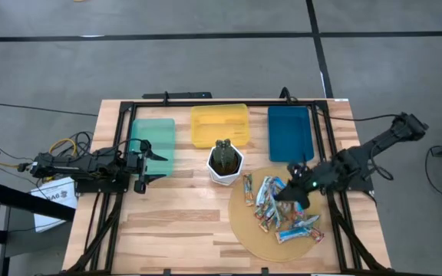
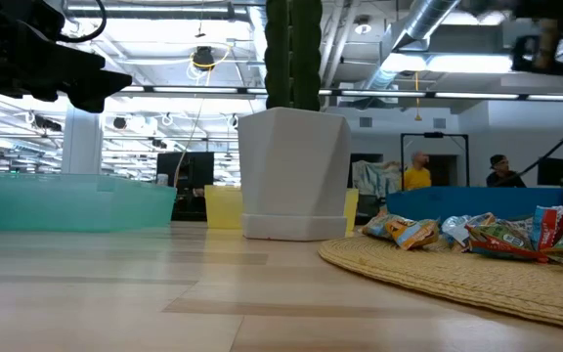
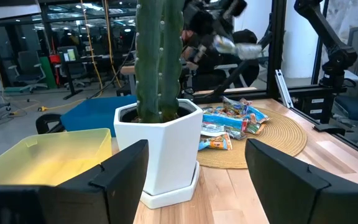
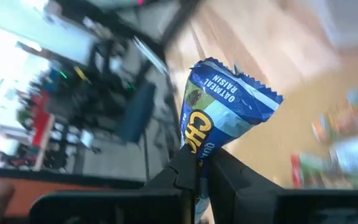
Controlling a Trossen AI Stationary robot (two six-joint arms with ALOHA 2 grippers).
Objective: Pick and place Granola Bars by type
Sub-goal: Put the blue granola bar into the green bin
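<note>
The right gripper (image 4: 197,171), at lower right of the overhead frame above the round woven mat (image 1: 244,230), is clamped tight on a blue oatmeal raisin bar (image 4: 219,112), lifted clear of the pile of granola bars (image 1: 282,208). Sorting appears to be at the carry stage; the next move likely calls for swinging the bar to one of three bins along the frame's top: teal bin (image 1: 153,139), yellow bin (image 1: 219,124) or blue bin (image 1: 290,132). The left gripper (image 3: 194,171) waits at centre left, fingers spread wide and empty, facing the potted cactus (image 1: 225,159).

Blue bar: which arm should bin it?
Right. Its gripper is shut on the blue bar, raised over the mat beside the blue bin. Left gripper waits open by the green bin.
</note>
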